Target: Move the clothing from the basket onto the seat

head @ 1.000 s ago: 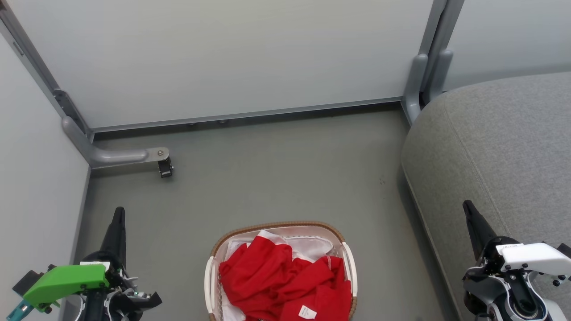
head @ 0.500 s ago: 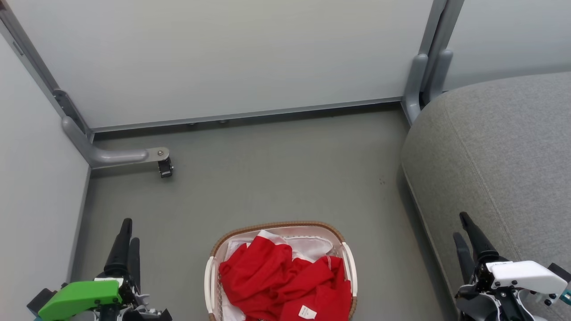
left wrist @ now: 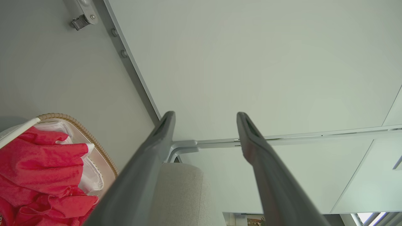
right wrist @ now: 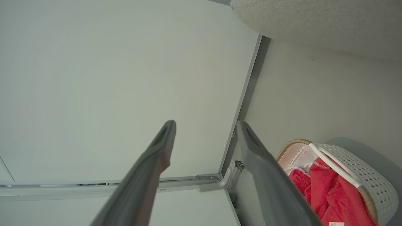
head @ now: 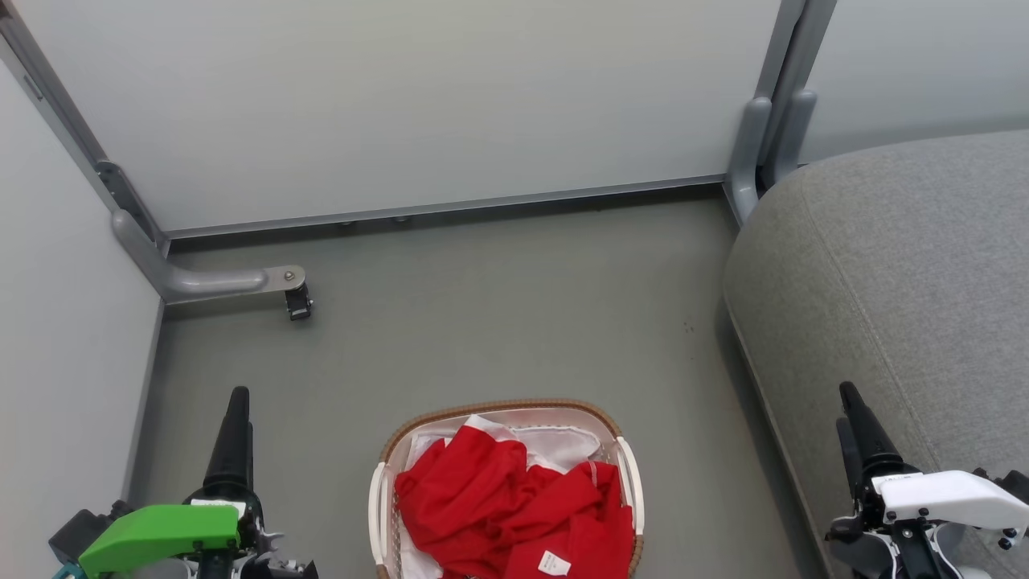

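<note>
The red clothing lies crumpled in the white basket with the brown woven rim, on the floor at the bottom centre of the head view. The grey seat rises to the right of it. My left gripper is left of the basket and my right gripper is in front of the seat's edge. Both point up, away from the basket. In the left wrist view the left gripper is open and empty, with the clothing and basket at lower left. The right gripper is open too, the clothing at lower right.
A white sheet lies under the red cloth in the basket. Pale partition walls close the back and left. A grey metal foot with a bracket juts onto the floor at left, and a grey post stands by the seat's far corner.
Both grippers have gone from shut to open. Each has sunk a little toward the bottom of the head view, the left one also shifting slightly right. Basket and clothing have not moved.
</note>
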### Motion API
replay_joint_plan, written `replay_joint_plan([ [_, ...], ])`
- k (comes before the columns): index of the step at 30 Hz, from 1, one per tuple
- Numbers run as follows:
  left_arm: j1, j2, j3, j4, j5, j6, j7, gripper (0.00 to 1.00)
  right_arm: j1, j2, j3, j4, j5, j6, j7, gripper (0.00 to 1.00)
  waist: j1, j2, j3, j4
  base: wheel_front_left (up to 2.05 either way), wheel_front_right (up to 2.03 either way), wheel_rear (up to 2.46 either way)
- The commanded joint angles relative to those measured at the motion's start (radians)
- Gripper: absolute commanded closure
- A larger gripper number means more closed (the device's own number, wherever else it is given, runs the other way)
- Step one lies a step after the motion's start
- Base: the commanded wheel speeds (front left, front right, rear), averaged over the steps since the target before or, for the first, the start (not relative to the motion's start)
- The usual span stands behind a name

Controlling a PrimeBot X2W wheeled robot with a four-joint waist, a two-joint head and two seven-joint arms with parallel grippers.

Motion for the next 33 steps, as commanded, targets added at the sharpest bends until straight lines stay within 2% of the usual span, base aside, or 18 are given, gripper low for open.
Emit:
replay_joint_plan([
  [1,-0.001,0.005,0.0,-0.027,0.034,-0.001,-0.01,0.0,-0.009,-0.009,-0.005,-0.025,-0.04,0.0,-0.012,0.0,0.0,0.0,0.0,0.0,0.0,0.0,0.0],
  [17,0.024,0.006,-0.028,-0.084,0.303,0.042,-0.071,0.0,0.014,-0.011,0.007,-0.111,-0.378,0.0,-0.073,0.0,0.0,0.0,0.001,0.002,0.0,0.0,0.0],
  [33,0.049,0.008,-0.069,-0.124,0.603,0.072,-0.123,0.0,0.029,-0.014,0.021,-0.148,-0.628,0.0,-0.125,0.0,0.0,0.0,0.003,0.004,0.0,0.0,0.0],
])
